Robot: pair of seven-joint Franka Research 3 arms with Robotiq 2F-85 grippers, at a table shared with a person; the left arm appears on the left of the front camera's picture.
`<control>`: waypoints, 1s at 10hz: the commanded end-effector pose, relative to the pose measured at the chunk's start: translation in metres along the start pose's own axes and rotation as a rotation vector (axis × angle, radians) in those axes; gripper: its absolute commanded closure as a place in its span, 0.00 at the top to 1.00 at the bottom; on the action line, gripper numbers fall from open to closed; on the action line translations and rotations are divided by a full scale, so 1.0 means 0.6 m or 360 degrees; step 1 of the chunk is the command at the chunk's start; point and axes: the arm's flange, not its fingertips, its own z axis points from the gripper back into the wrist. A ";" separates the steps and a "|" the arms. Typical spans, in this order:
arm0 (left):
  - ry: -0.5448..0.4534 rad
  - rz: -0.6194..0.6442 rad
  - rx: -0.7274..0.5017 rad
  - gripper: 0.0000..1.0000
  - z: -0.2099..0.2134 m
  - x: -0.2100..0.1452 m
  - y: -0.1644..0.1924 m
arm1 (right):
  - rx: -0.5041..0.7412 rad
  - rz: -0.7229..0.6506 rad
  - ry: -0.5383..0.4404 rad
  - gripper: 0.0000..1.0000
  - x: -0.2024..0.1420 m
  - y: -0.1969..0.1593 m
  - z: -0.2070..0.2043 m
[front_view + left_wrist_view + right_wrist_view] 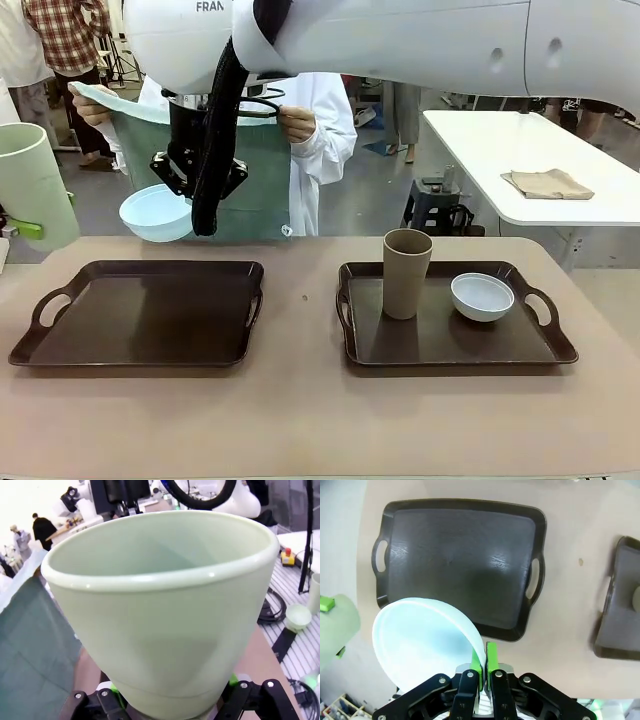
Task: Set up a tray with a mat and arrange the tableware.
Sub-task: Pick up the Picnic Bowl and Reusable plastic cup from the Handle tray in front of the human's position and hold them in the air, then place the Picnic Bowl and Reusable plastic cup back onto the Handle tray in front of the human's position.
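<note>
Currently my right tool [484,662] is clenched on the rim of the light blue bowl [422,642]. Its green pads pinch the thin wall edge-on, so the bowl hangs tilted off to one side of the fingers. That arm reaches in from the right across the bench [300,420], with the wrist pointing down. Directly beneath the tool lies the empty dark tray [460,565], a rounded rectangle with cut-out handles and a faintly glossy floor.

My left tool [172,707] is grasping the pale green cup [160,615] low on its body. The fingers are spread wide on either side and the green pads press against the wall. The cup is smooth and matte, flaring up from the tool to a rounded lip. It is held upright out at the left edge of the bench, off to the side of the right tool.

On the right tool's other side, toward that arm's own base, the second dark tray [440,345] carries the brown cup [406,272], standing upright. The whitish bowl [482,296] sits near it, not touching.

Beyond the right tool, a person in a white coat holds up a teal mat [262,180], both hands [297,123] gripping its top edge.
</note>
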 end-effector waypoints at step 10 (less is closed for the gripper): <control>0.0013 -0.0066 -0.0002 0.00 -0.002 -0.001 0.002 | 0.0000 0.0000 0.0000 0.00 0.000 0.000 0.000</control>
